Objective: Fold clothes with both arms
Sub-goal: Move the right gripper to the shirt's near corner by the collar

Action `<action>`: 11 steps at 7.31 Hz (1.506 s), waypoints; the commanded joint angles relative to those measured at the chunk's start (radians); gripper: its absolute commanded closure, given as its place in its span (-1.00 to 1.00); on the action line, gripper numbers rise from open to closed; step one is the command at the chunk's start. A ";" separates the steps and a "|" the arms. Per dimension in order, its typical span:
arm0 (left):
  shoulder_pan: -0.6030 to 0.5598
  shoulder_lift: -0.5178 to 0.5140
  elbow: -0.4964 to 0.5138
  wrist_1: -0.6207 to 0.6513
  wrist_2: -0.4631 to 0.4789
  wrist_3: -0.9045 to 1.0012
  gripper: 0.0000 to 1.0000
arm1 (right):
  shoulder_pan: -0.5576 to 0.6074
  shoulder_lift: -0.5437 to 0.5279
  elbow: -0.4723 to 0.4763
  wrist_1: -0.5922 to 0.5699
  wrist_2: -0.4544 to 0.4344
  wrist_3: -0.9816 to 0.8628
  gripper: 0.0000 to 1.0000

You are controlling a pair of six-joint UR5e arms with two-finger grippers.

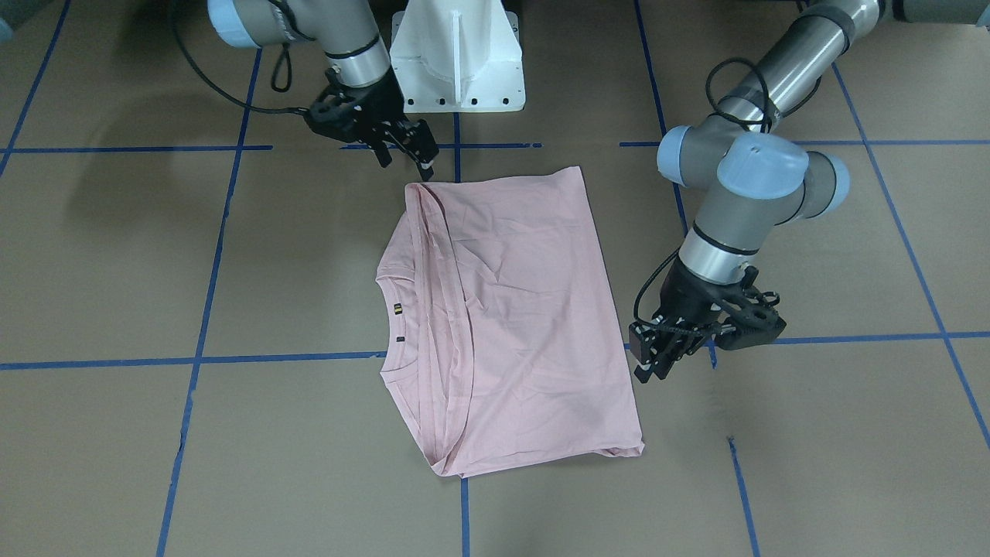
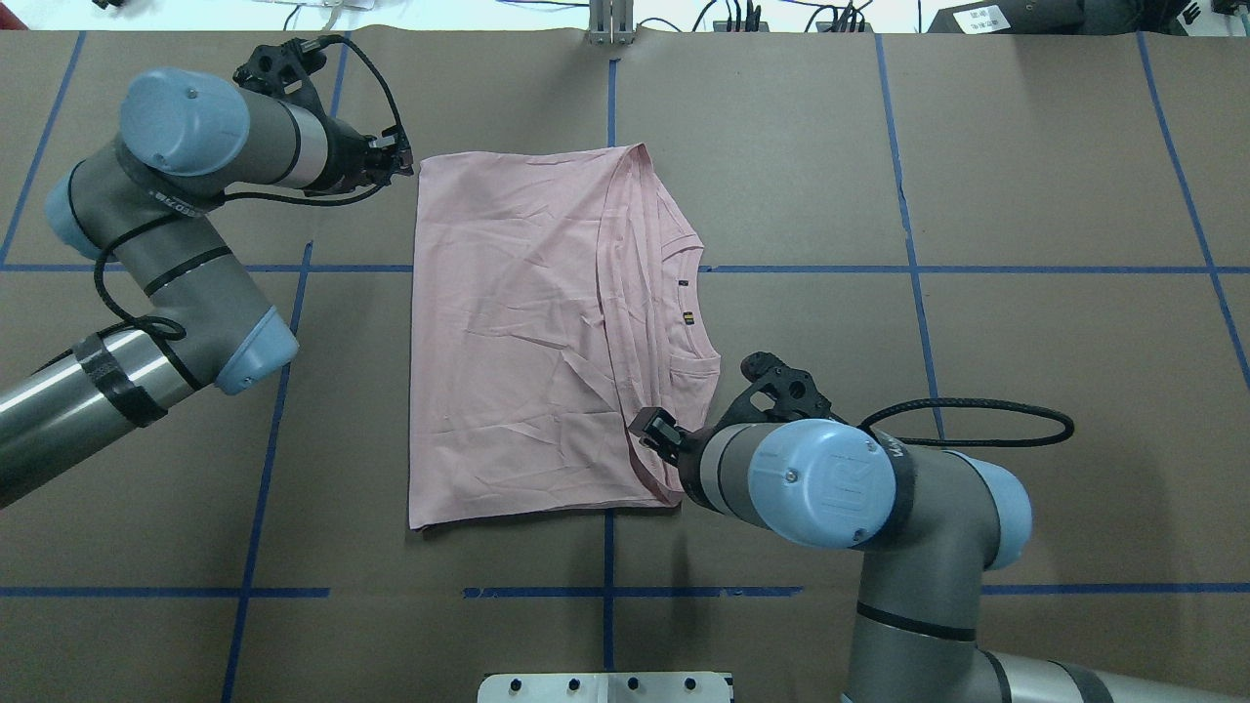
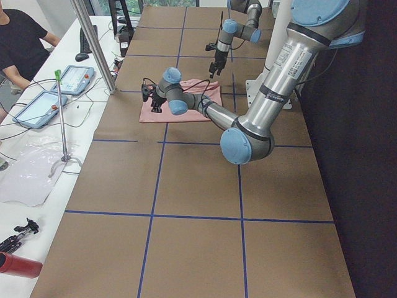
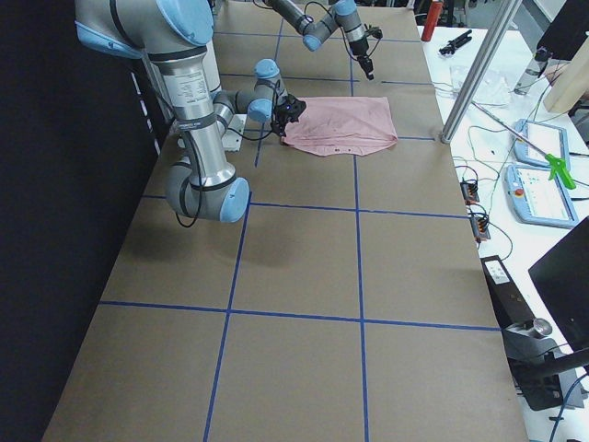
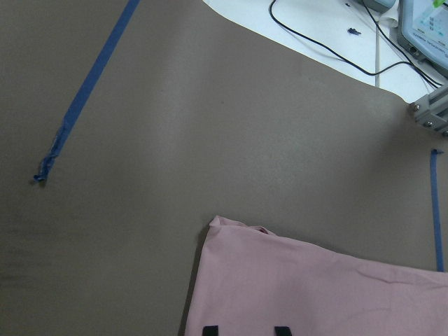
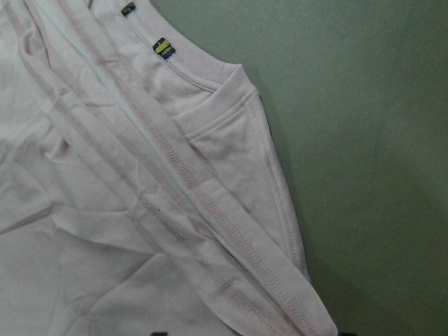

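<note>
Over on the left, the left arm [image 2: 176, 293] is bent round toward the desk's [image 2: 1025, 146] far edge. The left gripper [image 2: 398, 162] is hung right by the far left corner of the T-shirt [image 2: 527, 332]. In the wrist view its fingertips [image 5: 210, 330] are seen a modest way apart with nothing caught between them, just pink cloth underneath (whether the tips actually touch the cloth can't be told).

The T-shirt is laid flat around the middle of the brown-covered desk, across one of the blue tape lines [image 2: 908, 268]. It's been folded over on itself, so a band of stitched hems is stacked up just inside the collar [image 6: 199, 75]. The collar is pointed at the desk's right edge, and a small yellow-and-green tag [image 6: 162, 47] can be made out inside the neck. The cloth is creased but pretty even.

Further right, the right gripper [image 1: 404, 164] is held over the shirt's near right corner, on the side of the desk's near edge where the white pedestal [image 1: 456, 54] is bolted. Its jaws are spread wide and nothing is gripped. The right arm [image 2: 830, 483] is folded in behind it.
</note>
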 commanded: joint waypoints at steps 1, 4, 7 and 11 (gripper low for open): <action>0.000 0.004 -0.008 0.001 -0.002 -0.002 0.23 | -0.002 0.043 -0.097 0.002 -0.014 -0.004 -0.42; 0.002 0.002 -0.008 0.003 -0.002 -0.004 0.23 | -0.007 0.038 -0.107 -0.007 -0.013 -0.008 -0.43; 0.003 0.002 -0.005 0.003 -0.002 -0.004 0.23 | -0.014 0.035 -0.110 -0.009 -0.013 -0.008 -0.62; 0.003 0.004 -0.007 0.001 -0.002 -0.025 0.23 | -0.021 0.031 -0.115 -0.009 -0.013 -0.008 -0.55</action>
